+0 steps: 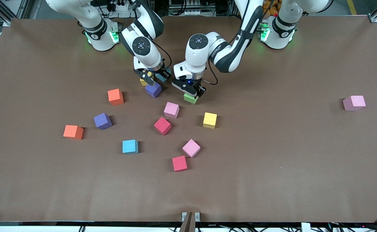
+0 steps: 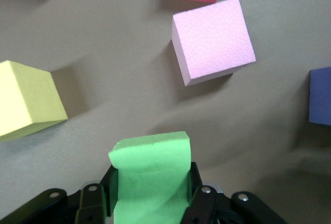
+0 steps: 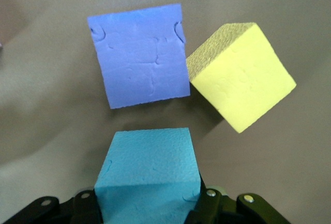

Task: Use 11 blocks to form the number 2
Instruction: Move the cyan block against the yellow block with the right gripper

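You have a broad brown table (image 1: pixel 272 167) with the blocks scattered loose across it and no number 2 begun: no row or column is aligned anywhere, so by my reading nearly all the work is left. Most cubes lie in the middle, nearer the front camera than the grippers; one pink cube (image 1: pixel 354 102) sits well apart toward the left arm's end. Both arms are down near the middle of the table. Your left gripper (image 1: pixel 192 93) is clenched on a green block (image 1: pixel 191 98), and its wrist view shows what the front view cannot: the foam is squeezed and dented between the fingers. Your right gripper (image 1: pixel 147 79) is clamped on a light blue block (image 3: pixel 149 175). The front view shows only a sliver of that block, but the right wrist view shows it plainly, with a purple block (image 3: pixel 139 53) and a yellow block (image 3: pixel 243 76) close together just past it.
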Tool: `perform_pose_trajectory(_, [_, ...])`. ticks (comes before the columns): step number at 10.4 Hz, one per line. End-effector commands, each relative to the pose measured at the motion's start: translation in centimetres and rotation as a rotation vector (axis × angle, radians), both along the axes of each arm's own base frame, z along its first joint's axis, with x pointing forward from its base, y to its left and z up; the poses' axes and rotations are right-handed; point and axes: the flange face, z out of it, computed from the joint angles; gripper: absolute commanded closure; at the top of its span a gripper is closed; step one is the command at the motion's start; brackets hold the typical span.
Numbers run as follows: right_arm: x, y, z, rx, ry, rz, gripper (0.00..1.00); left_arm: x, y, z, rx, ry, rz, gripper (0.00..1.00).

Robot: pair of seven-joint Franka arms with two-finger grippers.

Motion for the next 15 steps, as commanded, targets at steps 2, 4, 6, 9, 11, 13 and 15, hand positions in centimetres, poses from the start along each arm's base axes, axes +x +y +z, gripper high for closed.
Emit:
perform_pose_trajectory(2, [-0.1,0.2,0.4,-0.005,0.006,-0.139,1.00,-0.2,-0.7,1.9,-0.019,0.012,-0.022,0.80])
perform_pose_trajectory(4, [0.0,0.3,0.5,-0.024,0.014,-0.238,1.00,-0.7,-2.2,3.4,-0.044,-0.008,-0.115,0.79])
perform_pose_trajectory(6, [0.1,0.3,0.8,-0.037,0.016,-0.316,1.00,-1.0,-3.5,4.6,-0.068,-0.022,-0.140,0.79])
perform_pose_trajectory(9, [0.3,-0.1,0.8,-0.036,0.006,-0.343,1.00,-1.2,-4.7,6.0,-0.090,-0.045,-0.203,0.79])
perform_pose_trajectory(11, [0.4,-1.1,1.1,-0.037,-0.005,-0.340,1.00,-1.3,-4.9,6.3,-0.096,-0.047,-0.205,0.77])
perform_pose_trajectory(13, [0.3,-2.6,1.0,-0.045,-0.012,-0.358,1.00,-1.3,-4.8,6.3,-0.095,-0.046,-0.205,0.76])
perform_pose_trajectory(15, [-0.1,-3.3,0.4,-0.042,-0.030,-0.379,1.00,-1.3,-4.8,6.3,-0.096,-0.047,-0.205,0.76])
